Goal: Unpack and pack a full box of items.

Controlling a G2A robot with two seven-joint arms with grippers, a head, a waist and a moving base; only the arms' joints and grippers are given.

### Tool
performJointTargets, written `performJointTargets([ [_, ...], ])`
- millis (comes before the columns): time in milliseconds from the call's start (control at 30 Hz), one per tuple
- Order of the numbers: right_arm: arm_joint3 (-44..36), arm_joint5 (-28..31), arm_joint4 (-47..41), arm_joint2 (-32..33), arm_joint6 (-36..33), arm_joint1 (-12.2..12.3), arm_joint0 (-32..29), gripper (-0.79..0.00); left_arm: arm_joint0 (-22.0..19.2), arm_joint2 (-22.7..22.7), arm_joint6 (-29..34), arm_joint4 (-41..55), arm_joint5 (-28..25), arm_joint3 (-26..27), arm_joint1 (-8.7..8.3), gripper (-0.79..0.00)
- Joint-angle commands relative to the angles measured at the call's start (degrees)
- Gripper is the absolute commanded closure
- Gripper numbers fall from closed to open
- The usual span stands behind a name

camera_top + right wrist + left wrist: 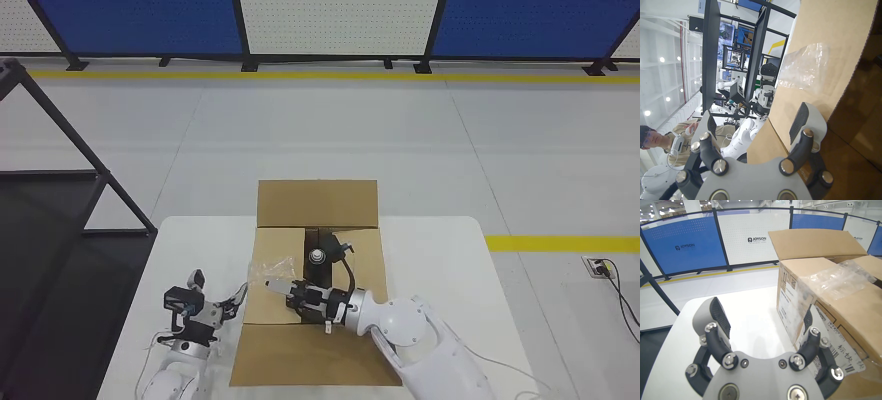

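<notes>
A cardboard box (365, 262) stands mid-table with its far flap (318, 203) and near flap (300, 356) folded out. A dark round-capped item (318, 255) shows in the gap between the side flaps. Loose clear tape (270, 267) clings to the left side flap (262, 298). My right gripper (297, 293) lies across the box top, open, with nothing between its fingers (798, 121). My left gripper (762, 317) is open and holds nothing, low over the table beside the box wall (789, 302), below the tape (831, 279).
The white table (440, 250) has bare room right of the box and around my left gripper (197, 318). A black metal rack (60, 200) stands off the table's left side. Blue and white panels (340, 25) fence the far floor.
</notes>
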State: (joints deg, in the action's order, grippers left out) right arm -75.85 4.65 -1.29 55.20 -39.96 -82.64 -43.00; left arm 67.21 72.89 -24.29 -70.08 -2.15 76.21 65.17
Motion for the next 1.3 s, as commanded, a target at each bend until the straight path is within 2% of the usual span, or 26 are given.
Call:
performJointTargets([
  [0, 0.1, 0.1, -0.1, 0.1, 0.0, 0.0, 0.0, -0.785, -0.1, 0.0, 0.2, -0.5, -0.1, -0.3, 0.07, -0.785],
  [200, 0.5, 0.3, -0.1, 0.1, 0.0, -0.1, 0.2, -0.785, 0.6, 0.8, -0.6, -2.0, -1.8, -0.3, 0.06, -0.785],
  [400, 1.1, 0.4, -0.4, 0.1, 0.0, -0.2, 0.3, -0.785, 2.6, 3.5, -3.0, 0.3, -1.0, 0.7, 0.09, -0.785],
  [733, 2.3, 0.7, -0.7, -0.2, -0.2, -0.4, 1.2, -0.785, 4.9, 7.2, -2.3, 1.0, -2.3, 1.1, -0.15, -0.785],
  [833, 2.6, 0.9, -0.8, -0.3, -0.3, -0.5, 1.5, -0.785, 5.3, 7.0, -1.1, -0.3, -4.4, 1.7, -0.24, -0.785],
  [933, 2.8, 0.9, -0.9, -0.4, -0.2, -0.6, 1.7, -0.785, 4.9, 6.0, -0.9, -3.8, -2.6, 1.5, -0.08, -0.785],
  [1267, 2.6, 0.8, -0.6, 0.1, -0.3, -0.5, 1.2, -0.785, 1.2, 2.5, 0.1, -7.2, -2.2, -2.4, 0.89, -0.785],
])
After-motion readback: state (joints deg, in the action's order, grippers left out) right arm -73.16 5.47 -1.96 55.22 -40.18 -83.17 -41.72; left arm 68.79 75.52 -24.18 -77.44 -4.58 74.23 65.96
